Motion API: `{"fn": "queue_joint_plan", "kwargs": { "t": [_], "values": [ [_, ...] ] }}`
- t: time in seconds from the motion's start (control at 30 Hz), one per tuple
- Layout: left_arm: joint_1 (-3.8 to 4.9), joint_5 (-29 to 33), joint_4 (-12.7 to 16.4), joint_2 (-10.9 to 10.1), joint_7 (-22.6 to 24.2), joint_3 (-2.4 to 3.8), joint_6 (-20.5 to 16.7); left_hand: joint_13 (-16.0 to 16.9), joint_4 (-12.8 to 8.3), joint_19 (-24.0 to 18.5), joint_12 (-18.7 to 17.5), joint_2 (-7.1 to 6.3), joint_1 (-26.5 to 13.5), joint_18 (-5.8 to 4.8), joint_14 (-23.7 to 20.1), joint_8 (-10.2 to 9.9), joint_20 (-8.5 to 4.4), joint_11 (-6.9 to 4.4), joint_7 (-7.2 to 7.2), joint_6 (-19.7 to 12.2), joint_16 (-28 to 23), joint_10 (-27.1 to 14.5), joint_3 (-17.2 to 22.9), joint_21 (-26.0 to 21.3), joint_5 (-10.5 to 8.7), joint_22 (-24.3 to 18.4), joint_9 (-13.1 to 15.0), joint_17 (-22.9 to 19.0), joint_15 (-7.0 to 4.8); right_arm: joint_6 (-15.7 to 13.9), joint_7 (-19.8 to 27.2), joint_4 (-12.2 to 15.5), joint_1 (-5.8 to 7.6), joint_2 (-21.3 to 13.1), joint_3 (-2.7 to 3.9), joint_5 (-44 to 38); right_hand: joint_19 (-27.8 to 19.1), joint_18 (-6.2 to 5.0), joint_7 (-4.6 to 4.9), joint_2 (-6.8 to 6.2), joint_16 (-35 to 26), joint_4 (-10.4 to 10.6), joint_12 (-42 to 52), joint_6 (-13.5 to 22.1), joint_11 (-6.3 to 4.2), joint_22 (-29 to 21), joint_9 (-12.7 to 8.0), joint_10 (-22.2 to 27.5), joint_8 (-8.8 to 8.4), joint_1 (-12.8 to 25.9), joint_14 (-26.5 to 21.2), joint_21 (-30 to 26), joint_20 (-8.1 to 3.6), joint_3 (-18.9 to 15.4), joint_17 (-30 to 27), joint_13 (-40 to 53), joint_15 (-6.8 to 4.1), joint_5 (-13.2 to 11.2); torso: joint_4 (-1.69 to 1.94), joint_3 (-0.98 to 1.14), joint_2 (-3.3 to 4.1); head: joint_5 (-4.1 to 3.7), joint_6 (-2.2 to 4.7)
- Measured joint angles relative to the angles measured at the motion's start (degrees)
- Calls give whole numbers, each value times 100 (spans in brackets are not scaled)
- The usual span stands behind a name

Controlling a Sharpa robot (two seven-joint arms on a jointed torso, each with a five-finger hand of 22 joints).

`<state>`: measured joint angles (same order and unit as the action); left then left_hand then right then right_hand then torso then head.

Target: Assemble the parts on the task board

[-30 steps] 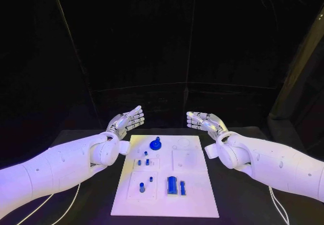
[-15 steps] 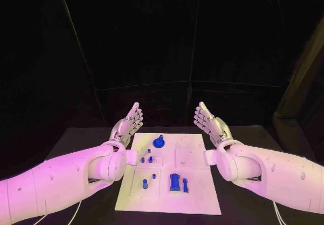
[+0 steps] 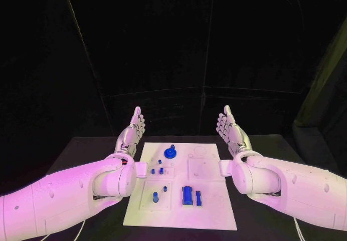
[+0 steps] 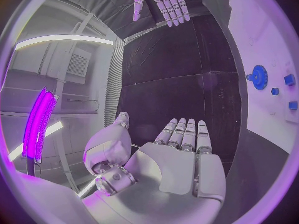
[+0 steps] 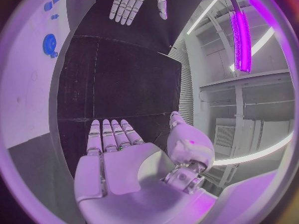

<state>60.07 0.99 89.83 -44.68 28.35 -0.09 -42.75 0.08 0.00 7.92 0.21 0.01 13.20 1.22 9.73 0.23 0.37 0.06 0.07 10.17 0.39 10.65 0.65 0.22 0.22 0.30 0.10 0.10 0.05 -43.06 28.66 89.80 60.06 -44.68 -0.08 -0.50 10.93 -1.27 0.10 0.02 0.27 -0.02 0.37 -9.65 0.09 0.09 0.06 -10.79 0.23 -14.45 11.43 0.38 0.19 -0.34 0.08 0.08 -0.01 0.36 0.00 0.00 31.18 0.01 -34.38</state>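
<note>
The white task board (image 3: 209, 211) lies in the middle of the black table. On it sit a round blue gear-like part (image 3: 170, 152), small blue pegs (image 3: 156, 170), a larger blue block (image 3: 186, 195) and a slim blue piece (image 3: 199, 198). My left hand (image 3: 134, 128) stands edge-up beyond the board's far left corner, fingers straight, holding nothing. My right hand (image 3: 230, 129) mirrors it past the far right corner, also empty. The left wrist view shows my left hand (image 4: 181, 159) flat and the gear (image 4: 258, 76). The right wrist view shows my right hand (image 5: 115, 159) and the gear (image 5: 49, 44).
The black table (image 3: 87, 150) extends on both sides of the board. Dark curtains hang behind it. White cables (image 3: 76, 232) trail near the table's front corners.
Both hands stayed edge-up, straightened their partly curled fingers and rose slightly. The camera also shifted a little. The parts on the board stayed put.
</note>
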Motion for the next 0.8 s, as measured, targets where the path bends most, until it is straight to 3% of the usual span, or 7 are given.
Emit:
{"fn": "queue_joint_plan", "kwargs": {
  "t": [0.27, 0.37, 0.43, 0.53, 0.63, 0.7, 0.8],
  "values": [
    [0, -15, 1, 0, 13, 0, -73, 1, -1, -197, 0, 0, -375, 0, -276, 0, -29, -5, -7, -274, 0, -302, -31, 0, 0, -19, -5, -2, -3, -49, 20, 1, 0, 0, 0, 41, -306, 89, -10, -1, 0, 0, 0, 253, -7, 0, 1, 297, 0, 407, -320, 0, -17, 0, 0, 1, -5, 0, 1, 0, 0, 0, 0],
    [0, -17, 1, 0, 15, 0, -86, 1, -1, -341, 0, 2, -469, -88, -342, 0, -29, -8, -8, -354, 0, -384, -31, 0, 0, -19, -5, -5, -4, -56, 24, 1, 0, 0, 0, 47, -384, 88, -16, -9, 0, 0, 0, 322, -2, 0, 1, 388, 0, 513, -400, 0, -25, 0, 1, 1, -10, 0, 1, 0, 0, 0, 0],
    [0, -19, 1, 0, 15, 0, -93, 2, -1, -461, 0, -7, -528, -89, -380, 0, -32, -2, -8, -414, 0, -421, -31, 0, 0, -19, -5, -5, -4, -61, 27, 2, 0, 0, 0, 50, -623, 89, -9, -6, 0, 0, 0, 759, -9, 0, 1, 777, 0, 826, -650, 0, -20, 0, 1, 2, 1, 0, 1, 0, 0, 0, 0],
    [-1, -21, 1, -1, 17, 0, -100, 2, -1, -597, 0, -5, -603, -89, -527, 0, -37, -1, -9, -479, 0, -488, -31, 0, 0, -19, -5, -5, -4, -67, 30, 2, 0, 0, 1, 55, -1062, 88, -11, -5, 1, 0, 0, 936, -10, 1, 1, 1050, 0, 1367, -1107, 0, -21, 0, 1, 2, -1, 0, 1, 0, 0, 0, 0],
    [-1, -23, 3, -1, 18, 0, -107, 1, -1, -758, 0, 1, -875, -89, -897, 1, -37, -2, -6, -931, 0, -968, -31, 0, 0, -21, -5, -5, -4, -70, 31, 2, 0, 0, 1, 59, -1062, 88, -11, 0, 1, 0, 0, 937, -9, 1, 2, 1050, 0, 1414, -1122, 0, -21, 0, 1, 2, 0, 0, 1, 0, 0, 0, 0],
    [-1, -23, 2, -1, 18, 0, -109, 0, -1, -767, 0, -2, -1258, -89, -952, 1, -43, -5, -9, -987, 0, -1036, -31, 0, 0, -23, -5, -5, -4, -71, 32, 2, 0, 0, 1, 60, -1062, 87, -11, 0, 1, 0, 0, 937, -9, 1, 2, 1050, 0, 1414, -1122, 0, -21, 0, 1, 0, 0, 0, 1, 0, 0, 0, 0],
    [-1, -23, 2, -1, 19, 1, -112, -1, -1, -768, 0, 0, -1277, -89, -952, 1, -43, -6, -9, -987, 0, -1035, -31, 0, 0, -25, -4, -4, -4, -73, 33, 2, 0, 0, 1, 62, -1062, 88, -11, 0, 1, 0, 0, 936, -9, 1, 2, 1049, 0, 1414, -1122, 0, -21, 0, 1, -1, 0, 0, 1, 0, 0, 0, 0]
  ]
}}
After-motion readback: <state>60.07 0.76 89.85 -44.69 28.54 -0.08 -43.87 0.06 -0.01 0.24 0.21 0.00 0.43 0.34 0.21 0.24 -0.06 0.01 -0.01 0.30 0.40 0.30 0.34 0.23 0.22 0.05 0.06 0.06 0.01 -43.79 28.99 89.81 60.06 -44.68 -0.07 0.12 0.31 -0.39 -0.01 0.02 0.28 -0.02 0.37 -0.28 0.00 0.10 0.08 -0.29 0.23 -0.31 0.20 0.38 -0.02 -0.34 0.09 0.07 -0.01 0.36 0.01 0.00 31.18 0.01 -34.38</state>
